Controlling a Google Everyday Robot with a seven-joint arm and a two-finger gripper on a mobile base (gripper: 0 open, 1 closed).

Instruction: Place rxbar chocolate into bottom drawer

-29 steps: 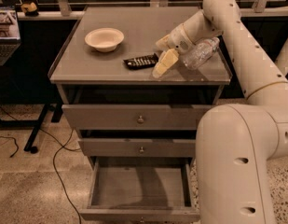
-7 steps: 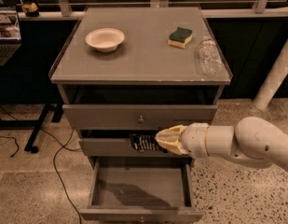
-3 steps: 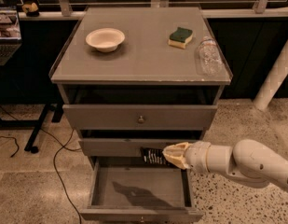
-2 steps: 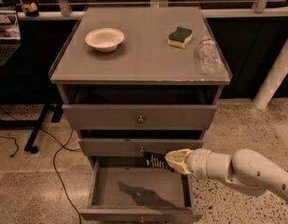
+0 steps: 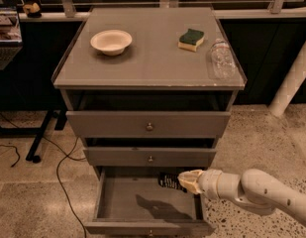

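1. Grey wooden cabinet, flat grey tabletop [image 5: 152,63], filling the upper and middle frame. Two upper drawers are shut: the tall-fronted grey drawer [image 5: 108,124] and the slim-fronted grey drawer [image 5: 118,156].
2. Wide grey wooden bottom drawer [image 5: 118,202], lower centre, pulled out. Its flat floor is bare apart from a shadow.
3. My cream-white robot arm [image 5: 261,192], reaching in from the lower right.
4. Shallow cream paper bowl [image 5: 111,41], upper left of the tabletop.
5. Clear plastic bottle [image 5: 222,58], lying at the tabletop's right edge.
6. Green-and-yellow sponge [image 5: 191,38], just left of the bottle.
7. Pale two-finger tool [image 5: 184,181], over the drawer's back right, pinching item 8 by its right end.
8. Small flat black-wrapped rxbar chocolate [image 5: 168,181], held level above the drawer floor, just under the slim drawer's front.

Step in hand, as I judge it: the placing stage, bar over the cavity but not set down.
Next move calls for a short descent, clear of the right wall, then spreading the fingers to let go.
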